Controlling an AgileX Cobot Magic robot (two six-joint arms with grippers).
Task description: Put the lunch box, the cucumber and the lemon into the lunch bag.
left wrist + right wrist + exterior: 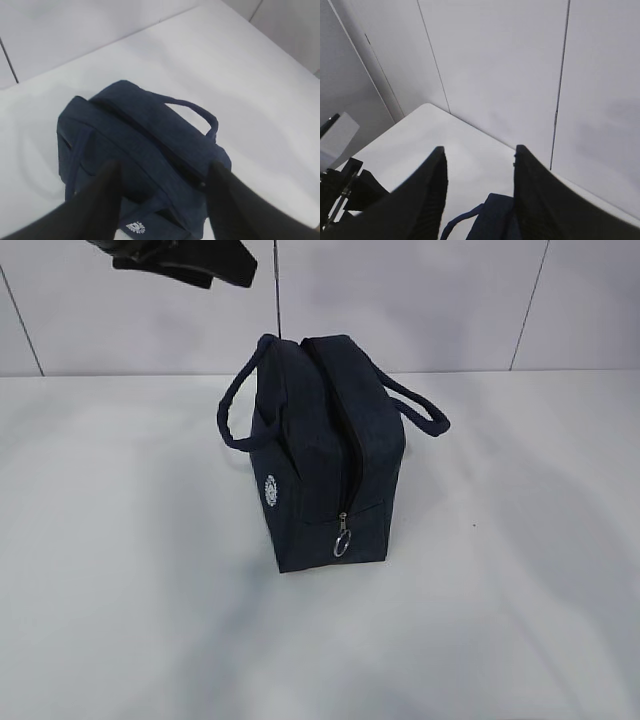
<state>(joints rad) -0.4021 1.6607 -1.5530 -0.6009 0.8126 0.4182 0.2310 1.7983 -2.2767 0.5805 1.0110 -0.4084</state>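
Lunch bag (320, 455) stands alone mid-table (120, 590), both grippers up in the air and holding nothing.

From my exterior view the bag sits upright, long axis running away from the camera, zipper end facing me with the ring pull (342, 542) hanging down the near end. I read the zipper as open along the top, but I can't see inside it. Round white logo (271, 490) sits on the left side panel; one handle loops out to each side. Left gripper (162, 200) hovers above the bag, jaws spread wide, nothing between them; only a dark arm piece (180, 260) shows at the top edge, cut off. Right gripper (479, 192) is also spread and empty, aimed at the wall (520, 65), with just a bag corner and handle visible below it.
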